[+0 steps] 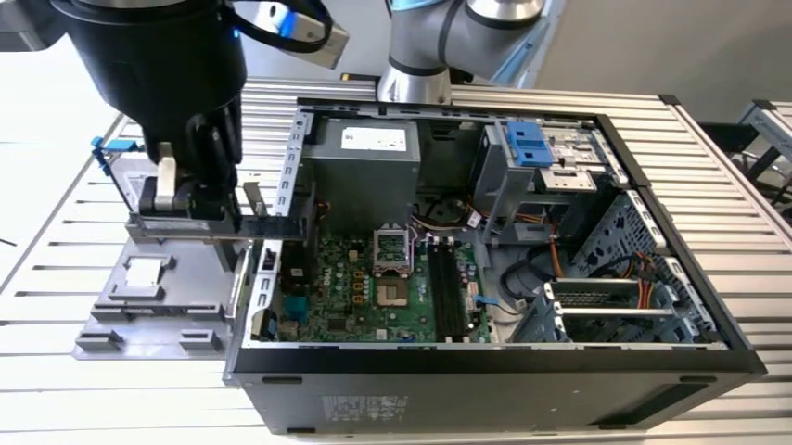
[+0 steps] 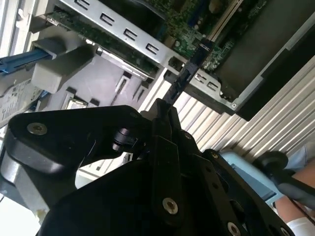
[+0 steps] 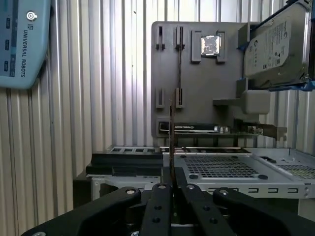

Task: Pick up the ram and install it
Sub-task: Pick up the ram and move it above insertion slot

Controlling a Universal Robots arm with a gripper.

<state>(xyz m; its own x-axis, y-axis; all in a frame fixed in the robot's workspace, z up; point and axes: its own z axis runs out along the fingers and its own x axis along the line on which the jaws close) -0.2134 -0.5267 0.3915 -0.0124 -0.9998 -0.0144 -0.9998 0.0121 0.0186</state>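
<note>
The gripper (image 3: pixel 171 173) has its black fingers (image 2: pixel 160 120) pinched tight around the middle of the ram (image 3: pixel 171 129). In the first wrist view you're looking at the ram edge-on, so it's just a thin dark line poking straight out from between them. In the second wrist view the ram (image 2: pixel 189 66) shows as a narrow dark stick running out toward the perforated metal rim of the computer case (image 2: pixel 147 46).

Just past the ram's far end in the first wrist view is the grey holder tray (image 3: pixel 197 93), lying on the slatted metal table (image 3: pixel 98 73). The small square silver chip (image 3: pixel 210 45) sits in its pocket on the tray. The hard drive (image 3: pixel 275 44) in its blue frame stands at the tray's corner next to it.

From the exterior view, the ram (image 1: pixel 266 226) is held level above the tray (image 1: pixel 148 311) and points toward the exterior view's right, reaching the case's near side wall. I can't tell if the tip actually touches that wall.

Further in, the motherboard (image 1: pixel 352 292) lies flat in the open case. Its long black slots (image 1: pixel 443 287) are well apart from the ram. At the back is the grey power supply box (image 1: pixel 359 158).
</note>
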